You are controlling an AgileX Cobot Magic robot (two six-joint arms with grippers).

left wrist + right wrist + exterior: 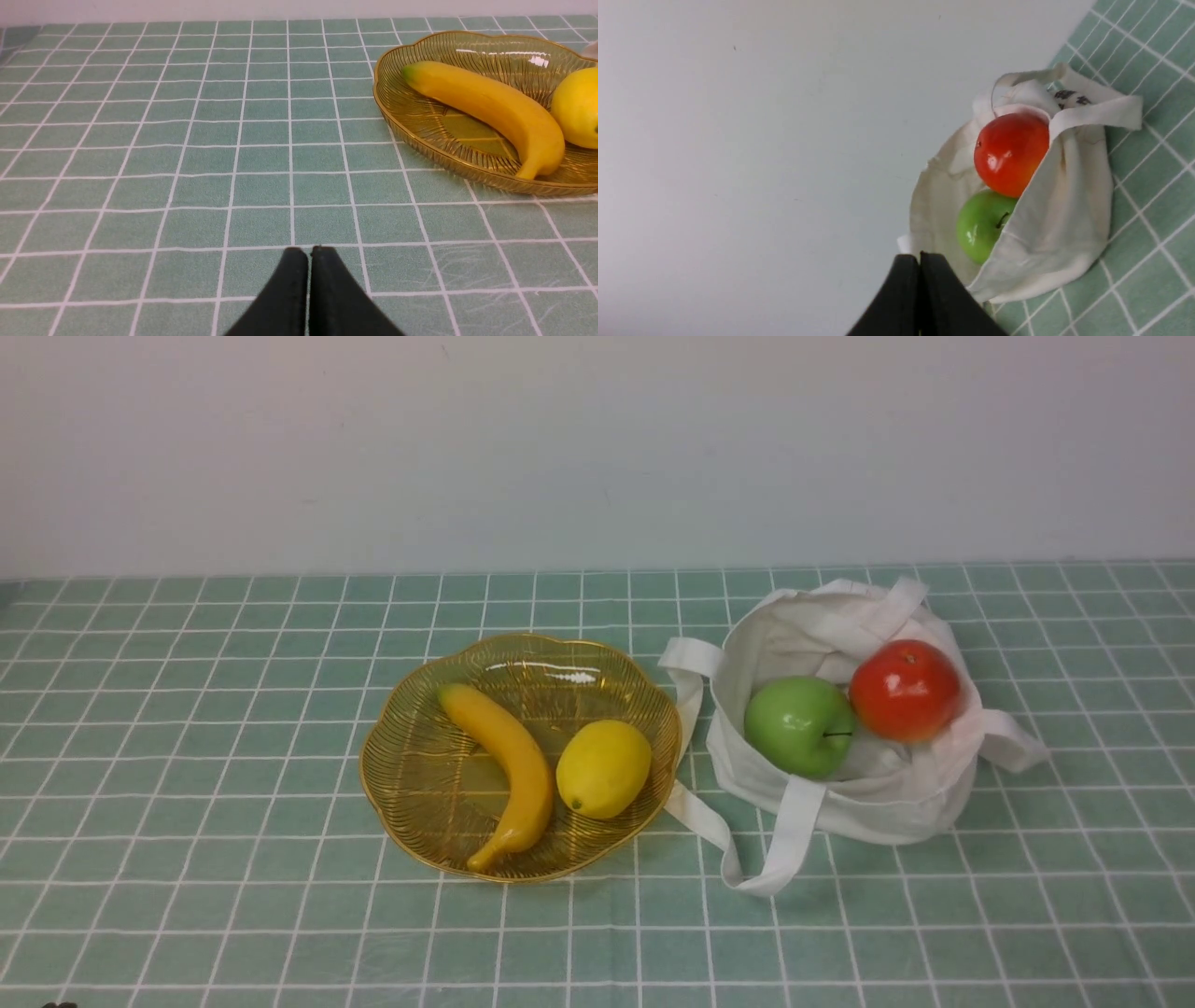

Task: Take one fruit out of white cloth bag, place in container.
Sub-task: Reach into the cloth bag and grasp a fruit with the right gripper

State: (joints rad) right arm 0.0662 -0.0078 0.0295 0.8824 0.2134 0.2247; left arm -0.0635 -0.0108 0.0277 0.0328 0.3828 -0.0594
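Observation:
The red fruit (905, 690) (1011, 153) rests in the open white cloth bag (878, 793) (1069, 224), beside a green apple (799, 725) (983, 225). To the bag's left stands the amber bowl (411, 775) (420, 121), holding a banana (504, 770) (490, 109) and a lemon (603, 768) (577, 108). Neither arm shows in the front view. My left gripper (309, 252) is shut with nothing in it, low over bare cloth, well short of the bowl. My right gripper (919, 257) is shut and empty, apart from the bag, its tips well short of the bag's mouth.
A green checked tablecloth (187, 709) covers the table, with a plain white wall (597, 448) behind. The bag's strap handles (775, 849) trail onto the cloth between bag and bowl.

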